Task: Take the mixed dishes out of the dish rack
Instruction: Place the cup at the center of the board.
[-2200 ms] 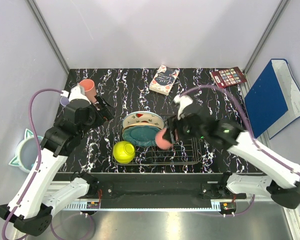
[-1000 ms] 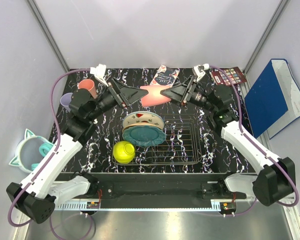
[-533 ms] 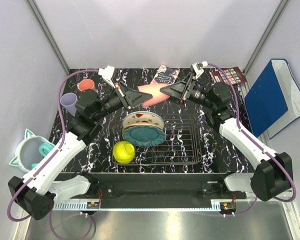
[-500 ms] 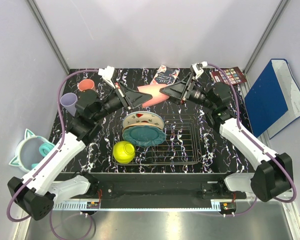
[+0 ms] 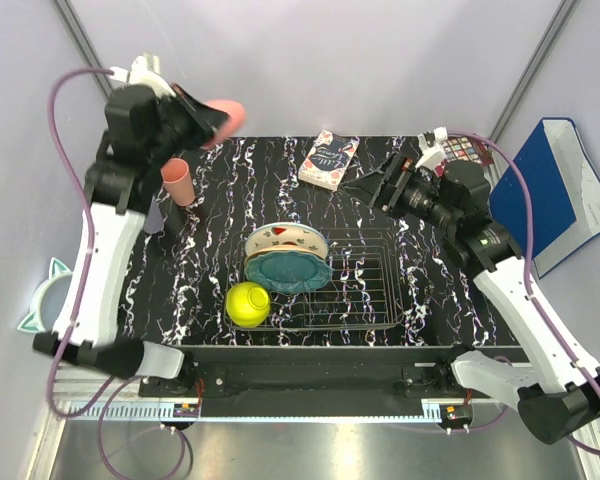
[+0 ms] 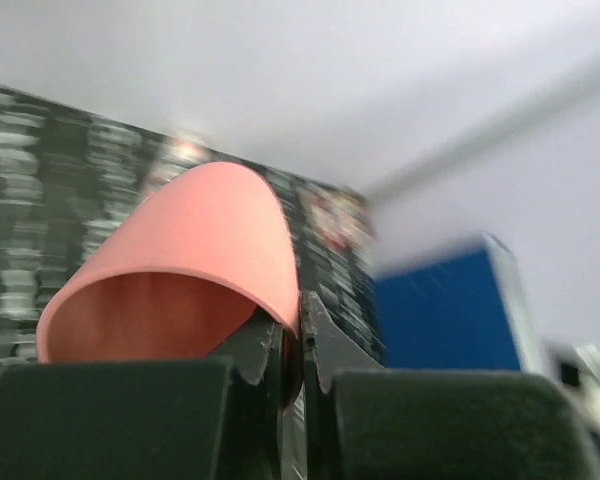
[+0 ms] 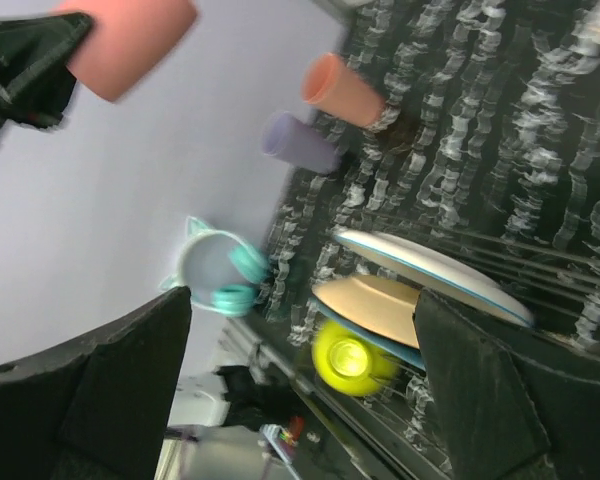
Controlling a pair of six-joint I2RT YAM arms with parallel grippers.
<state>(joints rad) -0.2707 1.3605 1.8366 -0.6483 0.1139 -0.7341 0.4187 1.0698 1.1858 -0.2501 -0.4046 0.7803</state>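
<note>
High over the far left corner of the marbled tabletop (image 5: pixel 220 200), the left hand (image 6: pixel 292 345) pinches the wall of a salmon-pink cup (image 6: pixel 200 240) between fingers closed almost together, the cup lying sideways in the air. The right hand (image 7: pixel 300 300), spread wide and holding nothing, hovers off the far right side of the dish rack (image 5: pixel 370 290). In the rack's left half, the white red-spotted plate (image 5: pixel 285 238) and teal scalloped plate (image 5: pixel 285 272) stand on edge, the yellow-green bowl (image 5: pixel 248 303) at its near left corner. A second salmon-pink cup (image 5: pixel 178 182) and the lilac cup (image 7: pixel 298 143) sit close together on the tabletop, far left.
</note>
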